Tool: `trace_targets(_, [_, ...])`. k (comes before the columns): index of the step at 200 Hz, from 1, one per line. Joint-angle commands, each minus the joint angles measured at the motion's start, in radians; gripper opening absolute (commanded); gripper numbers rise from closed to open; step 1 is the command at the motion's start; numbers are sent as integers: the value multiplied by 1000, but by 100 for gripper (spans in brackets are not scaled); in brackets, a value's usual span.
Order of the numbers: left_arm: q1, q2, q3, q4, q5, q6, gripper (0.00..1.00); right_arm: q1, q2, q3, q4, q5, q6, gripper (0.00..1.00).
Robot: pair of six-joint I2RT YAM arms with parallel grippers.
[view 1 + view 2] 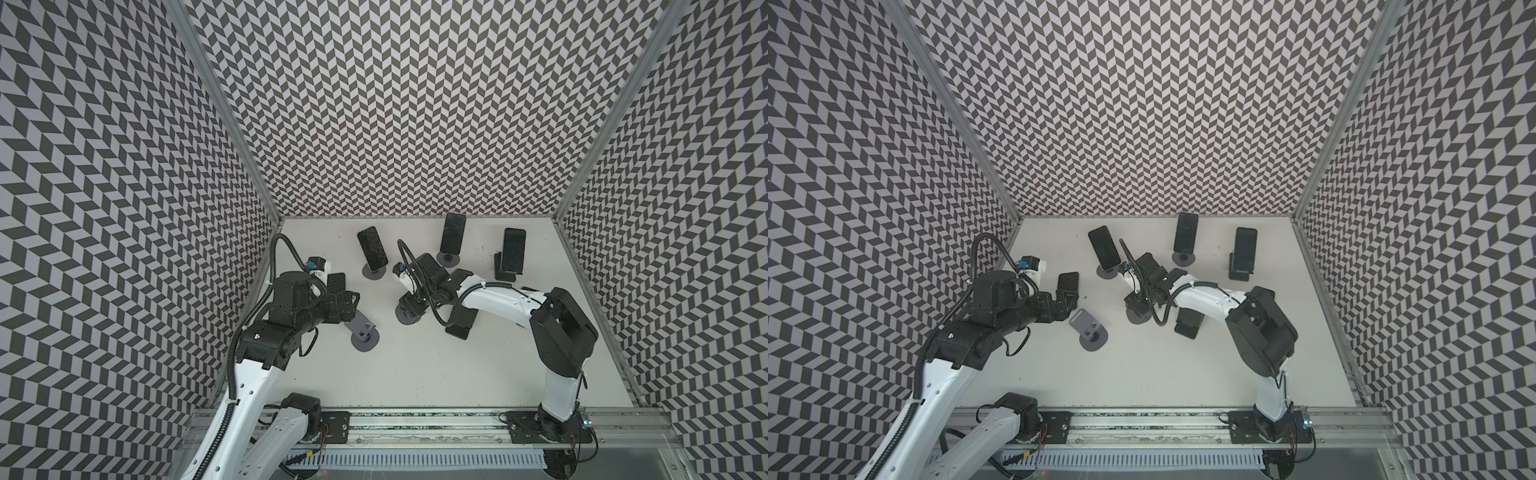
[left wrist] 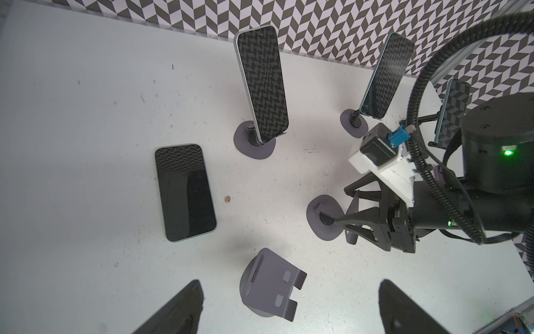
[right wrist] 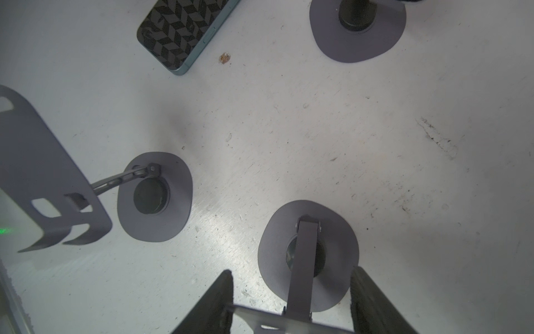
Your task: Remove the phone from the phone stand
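The right tool point(image 3: 291, 273) is clenched across the tilted plate of the mid stand point(image 3: 332, 231). Its fingers sit on either side of the stand's arm, and I can see no phone on that plate. A flat phone point(image 1: 459, 328) lies on the bench point(image 1: 415, 374) just beside it, partly under the right arm. Further out, the left tool point(image 2: 290, 284) hangs released over an empty stand point(image 2: 260, 277), with a second flat phone point(image 2: 185, 192) near it. Along the back, well apart from both tools, three phones are propped on stands: the back-left phone point(image 1: 372, 247), the back-mid phone point(image 1: 453, 233) and the back-right phone point(image 1: 513, 249). So I'd say the job is partly done and those three are what is left. This grip looks to me like a hold on bare metal, useful only for steadying or shifting the stand. To go on well, the tool should let go gently so the light stand doesn't tip, then rise clear of its own cable. It should take the back-mid phone by its long edges, well above the cradle's hooks, and draw it up along the slope of the plate rather than straight outward. The base may drag, so the left tool could pin it. The phone is best laid on bare bench away from the others.
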Motion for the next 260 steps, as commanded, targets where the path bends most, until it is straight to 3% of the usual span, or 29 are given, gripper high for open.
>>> trace_targets(1, [-1,-5,34,-12,-2,25,95,23,-61,-20,18,6,35,59])
trace_targets(149, [3,-30,65,6,-57,26,95,345,-187,-158,57,20,216,57])
trace_targets(260, [15,-60,99,8,-173,20,95,402,0,61,83,-27,175,58])
